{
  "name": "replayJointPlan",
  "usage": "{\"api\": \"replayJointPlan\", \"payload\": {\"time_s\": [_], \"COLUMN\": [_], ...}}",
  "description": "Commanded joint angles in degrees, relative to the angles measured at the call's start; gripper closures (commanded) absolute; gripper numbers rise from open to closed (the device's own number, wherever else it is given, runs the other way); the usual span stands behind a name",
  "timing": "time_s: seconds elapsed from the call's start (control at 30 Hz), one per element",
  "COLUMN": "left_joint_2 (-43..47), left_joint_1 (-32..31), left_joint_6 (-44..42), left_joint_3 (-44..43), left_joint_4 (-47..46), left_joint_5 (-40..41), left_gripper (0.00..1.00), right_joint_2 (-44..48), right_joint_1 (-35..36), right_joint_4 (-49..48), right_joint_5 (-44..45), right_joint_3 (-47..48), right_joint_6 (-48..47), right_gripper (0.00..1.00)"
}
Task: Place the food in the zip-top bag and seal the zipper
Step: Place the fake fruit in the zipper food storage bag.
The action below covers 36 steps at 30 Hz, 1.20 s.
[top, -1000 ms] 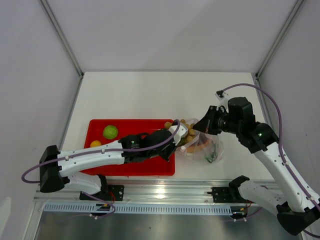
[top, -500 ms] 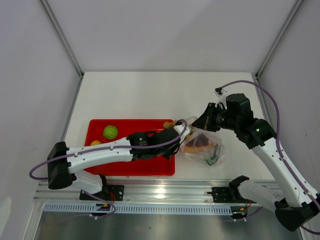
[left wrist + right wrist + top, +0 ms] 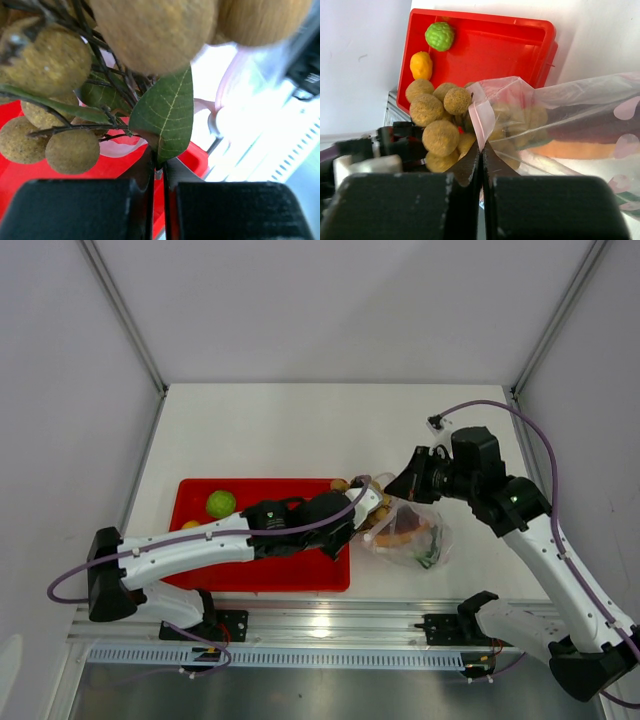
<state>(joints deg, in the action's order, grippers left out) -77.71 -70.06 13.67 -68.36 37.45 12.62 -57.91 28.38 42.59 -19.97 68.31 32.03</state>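
Bag-loading moment: both arms are meeting over the table (image 3: 300, 430), a little right of its middle. We are logging the left gripper (image 3: 157, 172) as pressed together on the dark stem and a green leaf (image 3: 167, 117) of the cluster of small tan balls (image 3: 437, 120). The cluster is hanging off its tips right at the mouth of the zip-top bag (image 3: 412, 540), just past the right rim of the red tray (image 3: 300, 578). From the right wrist we are seeing some balls through the plastic and others sitting outside it.

The right gripper (image 3: 481, 150) is pinching the bag's upper lip, fingers closed on the film at the zipper (image 3: 481, 120). It is holding that lip up, so the mouth is gaping toward the tray and the zipper is lying unsealed.

Inside the bag we are noting the brown-red meat slab (image 3: 408, 525) and the green stalks (image 3: 430, 558), the stalks lying nearest the near edge. The bag's body is resting on the table.

The green ball (image 3: 440, 36) and the yellow-orange ball (image 3: 421, 65) are sitting at the tray's left end, toward the far-left corner. They are near each other but apart, and well away from both grippers.
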Motion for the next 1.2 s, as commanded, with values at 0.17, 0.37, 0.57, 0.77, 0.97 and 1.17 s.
{"api": "replayJointPlan", "payload": {"time_s": [0.17,0.37,0.57,0.77,0.97,1.17], "left_joint_2": [2.9,0.3,0.7,3.7,3.9,0.6], "left_joint_1": [0.1,0.3,0.4,2.0,9.1,13.3], "left_joint_6": [-4.7,-2.5,-6.5,-6.2,-3.7,-1.7], "left_joint_3": [-1.3,-2.2,-1.3,-0.4,0.1,1.2], "left_joint_4": [0.7,5.3,2.5,-0.3,0.0,-0.7], "left_joint_5": [-7.1,0.4,-20.1,-28.2,-38.2,-48.6], "left_gripper": [0.99,0.99,1.00,0.99,0.99,0.99], "right_joint_2": [1.0,0.8,1.3,1.9,3.6,5.3], "right_joint_1": [-0.3,-0.4,-0.7,-0.8,-0.7,-0.7], "right_joint_4": [-1.7,-2.0,-3.1,-6.2,-5.4,-5.1], "right_joint_5": [-0.4,-3.4,-3.1,-6.9,-10.7,-11.5], "right_joint_3": [2.2,4.6,5.0,2.0,0.5,-1.3], "right_joint_6": [-2.0,-1.3,-4.7,-6.5,-9.1,-9.4], "right_gripper": [1.00,1.00,1.00,1.00,1.00,1.00]}}
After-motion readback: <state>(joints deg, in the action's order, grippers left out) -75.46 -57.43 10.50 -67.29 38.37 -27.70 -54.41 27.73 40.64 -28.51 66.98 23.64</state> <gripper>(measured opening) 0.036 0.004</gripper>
